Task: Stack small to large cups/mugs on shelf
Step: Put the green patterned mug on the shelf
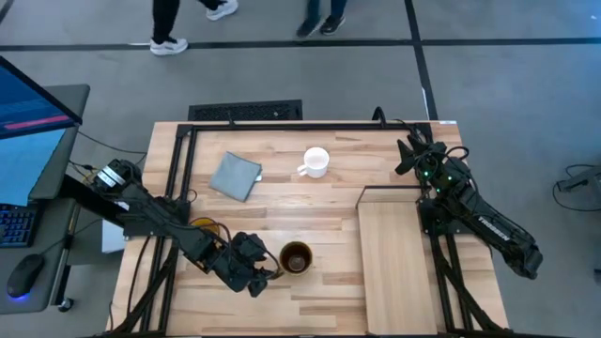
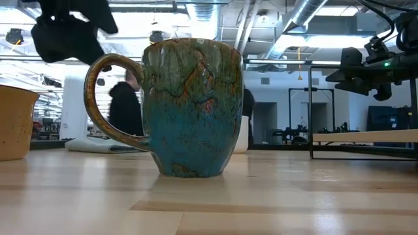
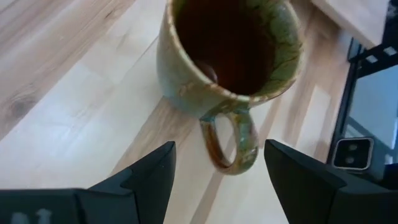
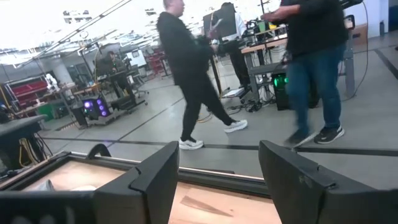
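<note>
Mug handle sits just ahead of the left gripper (image 3: pixel 214 180), in line with the gap between its jaws, which stand wide apart and hold nothing. The dark brown mug (image 3: pixel 227 59) stands upright on the planked tabletop (image 1: pixel 282 188) with that handle turned toward the fingers, so the approach looks aimed at a grip on the handle or on the near wall; that is a judgement. The yellow-orange mug (image 1: pixel 207 228) lies behind the left gripper, partly under the arm. The white mug (image 1: pixel 315 161) stands well apart, beyond the jaws, near the grey-blue cloth (image 1: pixel 235 176). The shelf (image 1: pixel 404 258) carries no mug yet, so stacking appears not begun.

The right gripper (image 4: pixel 217 180) waits beyond the shelf's far end, jaws open and empty, facing out to the room where two people walk.

The low view best shows the brown mug's outer glaze as mottled teal and rust; the wrist view alone shows the handle between the jaws
</note>
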Available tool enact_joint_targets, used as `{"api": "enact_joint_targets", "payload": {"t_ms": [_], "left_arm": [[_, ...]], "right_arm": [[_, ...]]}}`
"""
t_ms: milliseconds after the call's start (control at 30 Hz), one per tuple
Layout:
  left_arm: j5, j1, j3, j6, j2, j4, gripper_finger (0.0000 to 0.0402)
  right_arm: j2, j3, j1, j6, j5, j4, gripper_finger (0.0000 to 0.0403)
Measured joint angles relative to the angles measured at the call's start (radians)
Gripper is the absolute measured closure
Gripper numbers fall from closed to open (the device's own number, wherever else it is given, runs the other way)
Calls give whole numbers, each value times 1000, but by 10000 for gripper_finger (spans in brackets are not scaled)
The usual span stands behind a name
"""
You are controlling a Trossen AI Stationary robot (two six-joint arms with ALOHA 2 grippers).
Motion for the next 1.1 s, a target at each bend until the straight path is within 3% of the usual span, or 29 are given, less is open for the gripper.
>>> {"api": "enact_joint_targets", "payload": {"t_ms": [333,667,867,1100], "left_arm": [[33,20,69,22,147,62,165],[37,41,151,-24,212,-82,165],[87,75,151,-85,211,-69,165],[216,114,151,-131,211,-64,165]], "right_arm": [[4,0,0,0,0,0,159],[18,0,0,0,0,0,159],[18,0,1,0,0,0,159],[18,0,1,0,0,0,159]]}}
